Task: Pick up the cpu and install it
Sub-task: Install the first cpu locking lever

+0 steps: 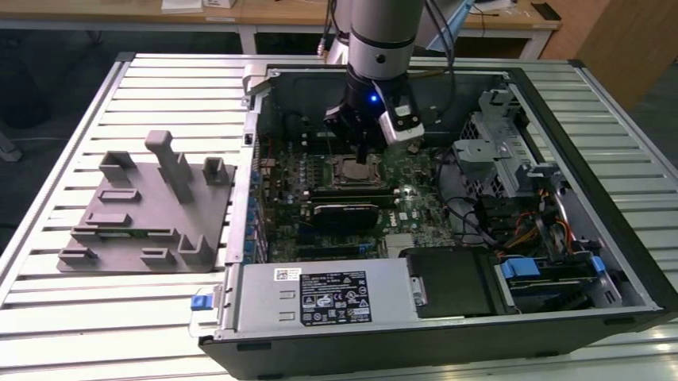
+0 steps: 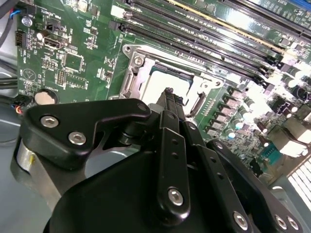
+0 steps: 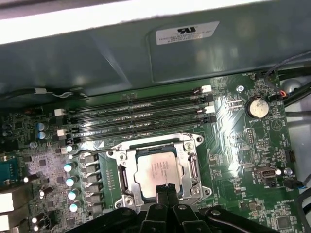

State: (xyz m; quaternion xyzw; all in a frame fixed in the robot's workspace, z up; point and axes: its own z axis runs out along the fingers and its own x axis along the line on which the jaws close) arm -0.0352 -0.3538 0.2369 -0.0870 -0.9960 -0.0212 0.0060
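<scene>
Slatted metal table (image 1: 106, 317) w/ an open PC case (image 1: 424, 337) lying flat on it, taking up most of the exterior view's right half. The arm (image 1: 379, 40) comes down from the far side into the case. On the exterior view's left, well apart from the case, sits a grey plastic block (image 1: 148, 214) w/ posts and pockets. Silver power supply box (image 1: 317, 298) is in the case's near corner, beside black drive bays.

The green main board (image 3: 233, 141) covers the case floor. Four long memory slots (image 3: 136, 116) run side by side just on the far side of the socket (image 3: 194, 165), a square metal frame approx mid-board.

The cpu (image 3: 155, 167) lies flat inside that frame, silver top up, edges lined up w/ the frame; in the second wrist view it's a bright patch (image 2: 153, 87), and in the exterior view a pale square (image 1: 358, 169) under the arm.

The gripper (image 3: 165, 190) is right over the cpu, jaws drawn together w/ nothing btwn them; can't tell if the tips touch the chip. Same in the second wrist view (image 2: 168, 94) and the exterior view (image 1: 366, 151).

A coin battery (image 3: 257, 108) sits on the board, apart from the socket.
</scene>
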